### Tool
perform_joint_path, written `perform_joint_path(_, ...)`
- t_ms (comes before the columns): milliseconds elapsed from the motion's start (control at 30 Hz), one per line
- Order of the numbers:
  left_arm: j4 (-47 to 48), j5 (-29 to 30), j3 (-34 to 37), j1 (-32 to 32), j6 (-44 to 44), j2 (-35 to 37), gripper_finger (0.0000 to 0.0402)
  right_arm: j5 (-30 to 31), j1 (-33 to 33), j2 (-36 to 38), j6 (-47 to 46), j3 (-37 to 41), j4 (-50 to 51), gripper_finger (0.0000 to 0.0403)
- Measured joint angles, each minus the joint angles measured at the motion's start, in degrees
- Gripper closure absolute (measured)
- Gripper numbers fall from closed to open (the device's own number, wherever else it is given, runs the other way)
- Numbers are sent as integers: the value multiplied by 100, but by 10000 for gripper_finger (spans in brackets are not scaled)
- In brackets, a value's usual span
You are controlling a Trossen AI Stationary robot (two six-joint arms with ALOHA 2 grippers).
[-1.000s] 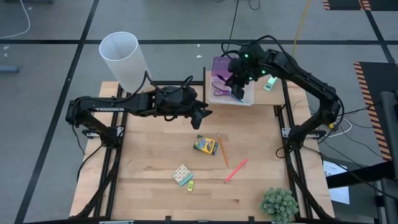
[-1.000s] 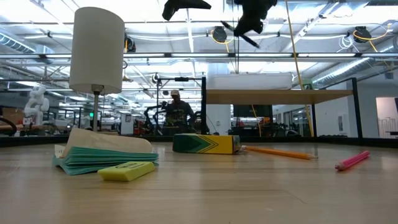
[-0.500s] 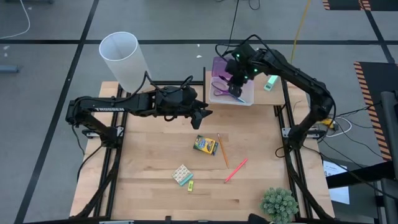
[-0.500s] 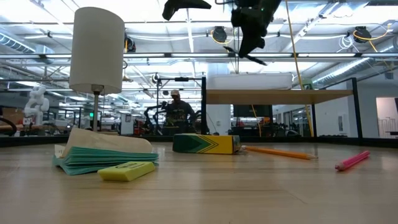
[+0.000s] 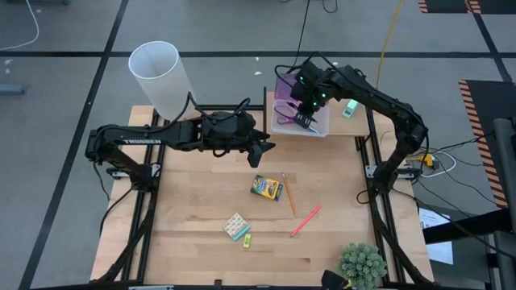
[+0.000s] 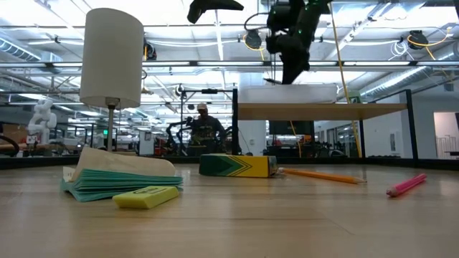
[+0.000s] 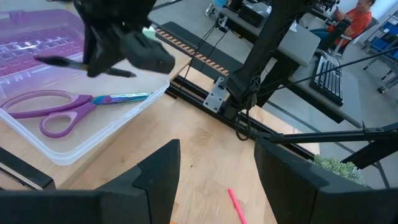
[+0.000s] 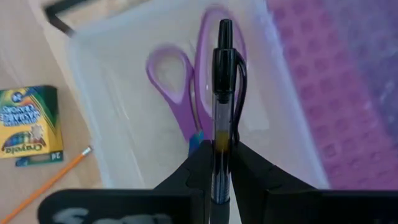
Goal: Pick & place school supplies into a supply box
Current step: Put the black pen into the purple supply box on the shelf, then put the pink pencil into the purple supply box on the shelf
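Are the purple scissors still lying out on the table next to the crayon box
No, the scissors already lie inside the clear supply box, under the black pen that the right gripper holds.

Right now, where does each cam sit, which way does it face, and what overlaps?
High: overhead, straight down; both arms, supply box, crayon box.
Low: table height, level across; eraser block nearest, right gripper up top.
Left wrist: past the left gripper toward the scissors in the box.
Right wrist: down into the box; its fingers clamp the black pen.
Shared: both wrist views show scissors and pen.
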State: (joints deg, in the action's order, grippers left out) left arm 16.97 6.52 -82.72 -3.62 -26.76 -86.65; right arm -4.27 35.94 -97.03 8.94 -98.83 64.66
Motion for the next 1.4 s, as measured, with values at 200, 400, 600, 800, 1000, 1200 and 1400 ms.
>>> perform_joint_path(200, -2, 0, 0, 0, 70, 0, 192, 0, -2, -2, -82, 551, -90, 364)
perform_joint_path(400, -2, 0, 0, 2, 96, 0, 192, 103, -2, 11, -271, 730, -219, 364)
perform_joint_path(600, 0, 0, 0, 0, 92, 0, 192, 428, -2, 9, -417, 735, -328, 345)
perform_joint_path(800, -1, 0, 0, 0, 94, 0, 192, 437, -2, 9, -412, 735, -326, 314)
perform_joint_path(1000, 0, 0, 0, 0, 94, 0, 192, 435, -2, 11, -406, 735, -321, 290)
perform_joint_path(1200, 0, 0, 0, 1, 73, 0, 192, 446, -2, 247, -491, 741, -377, 264)
perform_joint_path(1400, 0, 0, 0, 2, 48, 0, 192, 449, 0, 576, -524, 741, -374, 217)
